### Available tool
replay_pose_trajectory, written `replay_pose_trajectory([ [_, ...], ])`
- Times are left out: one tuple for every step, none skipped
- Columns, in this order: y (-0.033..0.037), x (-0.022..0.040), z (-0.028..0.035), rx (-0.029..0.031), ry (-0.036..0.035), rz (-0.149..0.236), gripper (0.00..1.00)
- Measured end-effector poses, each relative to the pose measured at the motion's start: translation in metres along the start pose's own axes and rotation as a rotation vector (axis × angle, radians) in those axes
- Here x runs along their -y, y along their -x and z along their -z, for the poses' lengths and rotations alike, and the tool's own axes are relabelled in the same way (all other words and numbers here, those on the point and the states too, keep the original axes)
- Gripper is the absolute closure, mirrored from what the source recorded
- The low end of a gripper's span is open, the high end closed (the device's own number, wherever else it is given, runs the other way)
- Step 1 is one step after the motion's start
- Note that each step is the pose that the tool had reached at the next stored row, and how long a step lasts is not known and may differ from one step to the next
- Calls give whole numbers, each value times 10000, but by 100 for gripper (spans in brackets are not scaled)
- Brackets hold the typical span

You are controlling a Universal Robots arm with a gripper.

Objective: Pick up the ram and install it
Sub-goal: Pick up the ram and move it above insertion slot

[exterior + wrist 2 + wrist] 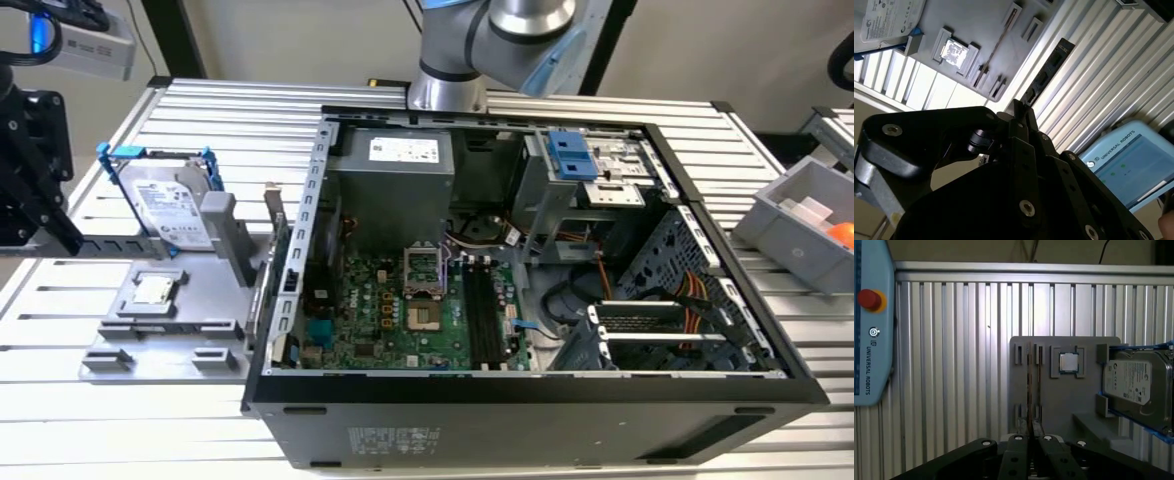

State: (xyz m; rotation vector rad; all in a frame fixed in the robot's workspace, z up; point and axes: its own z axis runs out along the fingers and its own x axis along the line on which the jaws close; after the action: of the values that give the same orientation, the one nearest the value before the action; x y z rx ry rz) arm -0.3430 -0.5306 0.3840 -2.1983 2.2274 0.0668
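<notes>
We see the arm [497, 40] rising behind the open PC case [534, 400], w/ the wrist high over the bench [954, 370], facing down. Jaws look closed, gripping a ram stick. The gripper [1032, 439] hangs well above the grey tray [1059, 405], where another ram [1029, 385] stands on edge near the CPU [1069, 361].

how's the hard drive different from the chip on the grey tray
The hard drive is large, in a blue frame; the chip is small, square, bare. The hard drive leans propped up; the chip lies flat in a recess. Both are silvery, on the grey tray.
</notes>
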Motion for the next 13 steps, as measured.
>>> replay_pose_trajectory([
  [0,10,0,0,-1,0,100],
  [0,20,0,0,-1,1,100],
  [0,28,0,0,0,1,100],
  [0,35,0,1,-1,0,100],
  [0,41,1,0,0,1,100],
  [0,47,1,0,-1,0,100],
  [0,55,1,0,0,1,100],
  [0,64,1,0,-1,1,100],
  [1,71,1,0,0,0,100],
  [1,79,2,0,0,0,100],
  [1,87,2,-1,0,1,100],
  [1,96,2,0,-1,1,100],
  [1,104,2,0,0,1,100],
])
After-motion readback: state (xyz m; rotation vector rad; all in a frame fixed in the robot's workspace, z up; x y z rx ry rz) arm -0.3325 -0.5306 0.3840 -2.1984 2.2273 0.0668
